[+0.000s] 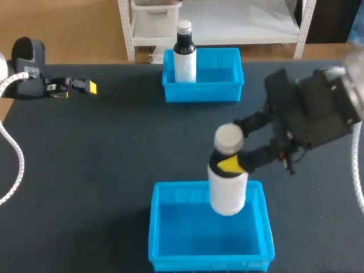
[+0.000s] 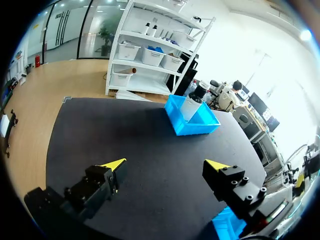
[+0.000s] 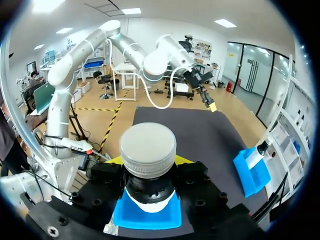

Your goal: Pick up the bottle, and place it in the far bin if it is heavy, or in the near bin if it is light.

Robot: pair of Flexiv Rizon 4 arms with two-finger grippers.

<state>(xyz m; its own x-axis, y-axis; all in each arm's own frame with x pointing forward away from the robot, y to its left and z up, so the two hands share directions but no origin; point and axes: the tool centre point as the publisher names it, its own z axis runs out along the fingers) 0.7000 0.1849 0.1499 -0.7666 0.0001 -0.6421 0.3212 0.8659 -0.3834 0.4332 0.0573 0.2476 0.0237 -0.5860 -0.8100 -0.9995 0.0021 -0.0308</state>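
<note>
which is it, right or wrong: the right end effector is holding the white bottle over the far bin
Wrong: the right end effector holds the white bottle over the near bin, not the far bin, as the head view shows.

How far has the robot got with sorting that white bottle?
Done: the white plastic bottle with a grey cap is picked up, clamped at its neck by the right gripper. In hand: it hangs over the near blue plastic bin, apparently judged light. Left: lowering it and letting go. The far blue bin already holds a dark bottle. The left gripper is open and empty.
</note>
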